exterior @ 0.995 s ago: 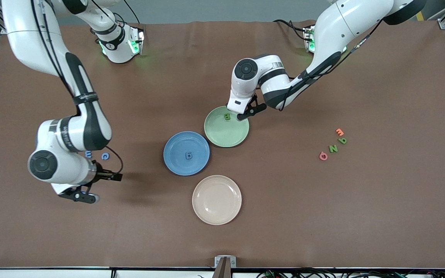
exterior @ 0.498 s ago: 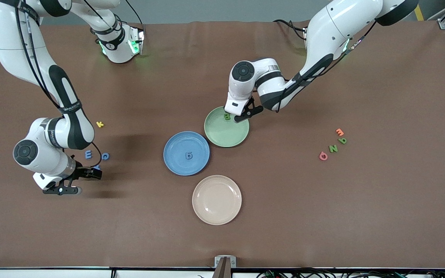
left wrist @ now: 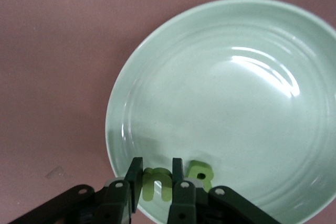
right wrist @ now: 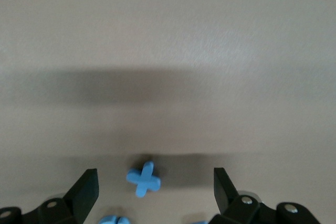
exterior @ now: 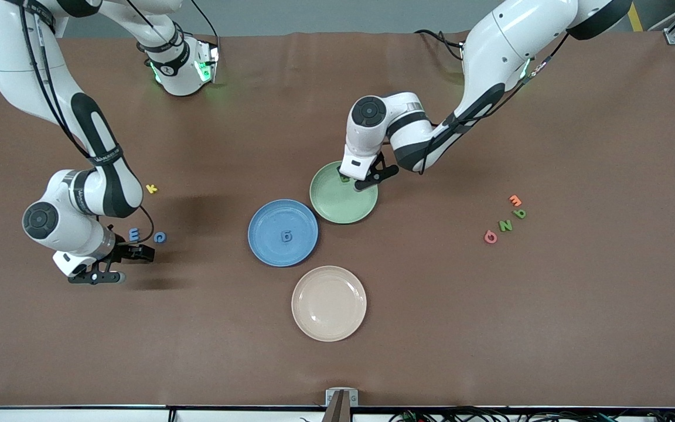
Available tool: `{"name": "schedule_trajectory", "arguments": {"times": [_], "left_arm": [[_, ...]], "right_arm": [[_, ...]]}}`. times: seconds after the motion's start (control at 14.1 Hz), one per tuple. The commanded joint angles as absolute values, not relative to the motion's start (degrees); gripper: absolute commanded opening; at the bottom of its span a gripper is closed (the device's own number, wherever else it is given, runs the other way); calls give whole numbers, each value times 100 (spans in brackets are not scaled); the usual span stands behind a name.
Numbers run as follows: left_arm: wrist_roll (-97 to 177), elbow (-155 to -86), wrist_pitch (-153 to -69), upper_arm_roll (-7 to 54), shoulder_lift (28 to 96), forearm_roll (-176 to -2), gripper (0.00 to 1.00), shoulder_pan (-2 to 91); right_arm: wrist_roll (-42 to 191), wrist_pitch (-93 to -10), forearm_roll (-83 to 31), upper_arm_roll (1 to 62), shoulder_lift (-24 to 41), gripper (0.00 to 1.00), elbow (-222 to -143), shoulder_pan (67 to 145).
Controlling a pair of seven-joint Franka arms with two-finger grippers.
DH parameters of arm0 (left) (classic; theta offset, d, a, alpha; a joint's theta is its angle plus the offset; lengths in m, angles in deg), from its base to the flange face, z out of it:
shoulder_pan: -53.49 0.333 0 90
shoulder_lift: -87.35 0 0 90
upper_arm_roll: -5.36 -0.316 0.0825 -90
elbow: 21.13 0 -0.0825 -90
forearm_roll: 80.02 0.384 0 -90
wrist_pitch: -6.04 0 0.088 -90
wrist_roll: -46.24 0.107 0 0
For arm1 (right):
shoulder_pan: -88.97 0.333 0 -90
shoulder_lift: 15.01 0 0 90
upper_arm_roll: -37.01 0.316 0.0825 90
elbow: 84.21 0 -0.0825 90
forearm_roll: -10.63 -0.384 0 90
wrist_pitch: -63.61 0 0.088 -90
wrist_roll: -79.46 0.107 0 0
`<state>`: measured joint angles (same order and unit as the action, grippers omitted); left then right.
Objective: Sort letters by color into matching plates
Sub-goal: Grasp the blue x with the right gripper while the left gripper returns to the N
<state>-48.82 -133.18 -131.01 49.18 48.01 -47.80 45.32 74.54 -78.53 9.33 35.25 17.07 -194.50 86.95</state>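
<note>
While your left pincer [left wrist: 156,190] pinches a green foam letter [left wrist: 156,183] over the pale green round plate [left wrist: 252,77]; your spread right pincer [right wrist: 155,188] straddles the small blue foam cross-shaped letter [right wrist: 143,178].

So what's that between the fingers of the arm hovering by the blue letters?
A small blue X-shaped letter lies on the brown table between the right gripper's open fingers, untouched. The right wrist view shows it.

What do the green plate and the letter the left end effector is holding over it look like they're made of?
Green plate: hard and glossy, probably glazed ceramic or melamine, judging by the bright streak highlights and moulded rings. Green letter, pinched in the left end effector: matte, thick-cut with soft edges, likely foam.
</note>
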Motion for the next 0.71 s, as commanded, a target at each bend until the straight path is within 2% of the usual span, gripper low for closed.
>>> {"name": "schedule_trajectory", "arguments": {"times": [0.0,0.21,0.28,0.36,0.43,0.64], "left_arm": [[-4991,-13126,-13116,4816,4719,-4750,21,4382],[-4991,-13099,-13124,4790,4719,-4750,30,4373],[-4965,-13091,-13124,4781,4719,-4750,59,4382],[-4956,-13073,-13124,4781,4719,-4750,95,4390],[-4965,-13064,-13116,4790,4736,-4750,100,4408],[-4939,-13064,-13116,4790,4824,-4794,100,4522]], "right_arm": [[7427,-8095,755,3613,1303,97,-20030,8642],[7427,-8491,755,3613,1320,97,-20250,8651],[7436,-8518,755,3622,1329,97,-20251,8660],[7462,-8571,755,3622,1338,96,-20242,8695],[7471,-8606,755,3622,1347,95,-20224,8730],[7497,-8615,755,3613,1356,95,-20180,8739]]}}
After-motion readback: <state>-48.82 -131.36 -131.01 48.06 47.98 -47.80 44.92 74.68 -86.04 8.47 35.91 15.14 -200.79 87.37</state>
